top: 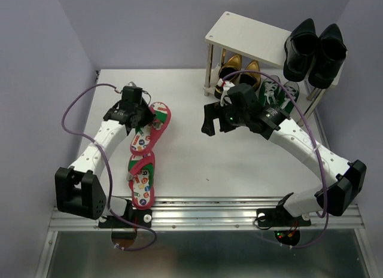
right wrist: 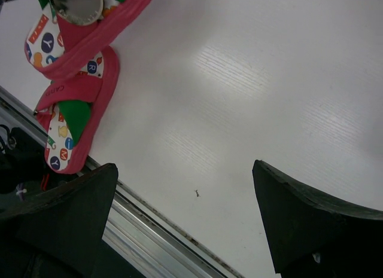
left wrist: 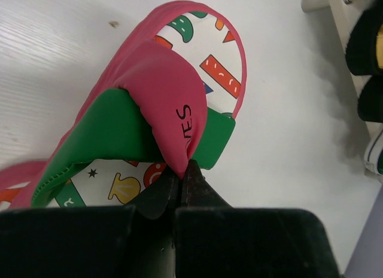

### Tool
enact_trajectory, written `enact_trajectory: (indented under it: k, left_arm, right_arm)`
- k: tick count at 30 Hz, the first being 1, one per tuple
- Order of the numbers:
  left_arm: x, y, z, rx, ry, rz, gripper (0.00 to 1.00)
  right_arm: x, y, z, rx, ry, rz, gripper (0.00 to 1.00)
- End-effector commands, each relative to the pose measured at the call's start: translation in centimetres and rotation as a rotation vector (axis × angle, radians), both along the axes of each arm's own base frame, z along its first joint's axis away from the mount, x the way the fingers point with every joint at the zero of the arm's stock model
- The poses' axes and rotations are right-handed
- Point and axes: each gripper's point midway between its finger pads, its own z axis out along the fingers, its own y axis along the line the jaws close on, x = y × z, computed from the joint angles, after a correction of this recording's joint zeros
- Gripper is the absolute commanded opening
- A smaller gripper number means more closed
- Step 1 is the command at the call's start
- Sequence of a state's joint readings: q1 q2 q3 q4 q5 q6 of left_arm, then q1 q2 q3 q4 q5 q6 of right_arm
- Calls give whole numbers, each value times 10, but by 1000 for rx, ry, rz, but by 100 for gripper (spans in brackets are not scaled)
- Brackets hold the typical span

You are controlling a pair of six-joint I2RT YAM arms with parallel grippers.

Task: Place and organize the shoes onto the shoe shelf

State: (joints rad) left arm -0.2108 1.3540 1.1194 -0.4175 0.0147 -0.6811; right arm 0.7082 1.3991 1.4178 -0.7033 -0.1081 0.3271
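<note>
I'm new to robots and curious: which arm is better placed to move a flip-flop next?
Left. The left gripper is shut on the pink strap of the far flip-flop, while the right gripper hangs open and empty above the table.

Right gripper (right wrist: 185, 169): black fingers spread wide, nothing between them, only white wood-grain table top (right wrist: 251, 81) with a small dark speck (right wrist: 197, 193). Upper left: red-pink rubber flip-flop with a colourful printed footbed (right wrist: 72, 128) beside the aluminium edge rail (right wrist: 149, 236). Second matching flip-flop (right wrist: 114, 24) touches it, cropped at top.
</note>
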Motion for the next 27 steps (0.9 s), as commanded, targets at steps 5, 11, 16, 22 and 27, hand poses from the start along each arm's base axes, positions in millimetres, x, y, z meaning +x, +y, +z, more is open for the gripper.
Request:
enact_trajectory:
  k: [5, 11, 16, 22, 27]
  left_arm:
    - [-22, -93, 20, -228, -77, -15, 0]
    - [-39, -157, -7, -280, 3, -109, 2]
    - [-50, -193, -9, -306, 29, -276, 63]
    - [-41, -181, 38, -240, -96, -306, 89]
    - [-27, -126, 87, -163, -200, -218, 84]
  right_arm:
    - [7, -15, 32, 43, -87, -109, 100]
    - [8, -21, 25, 36, -77, -156, 100]
    - [7, -25, 21, 30, -69, -182, 100]
    - [5, -31, 2, -9, -36, -200, 100]
    - [-1, -29, -15, 28, 25, -240, 100]
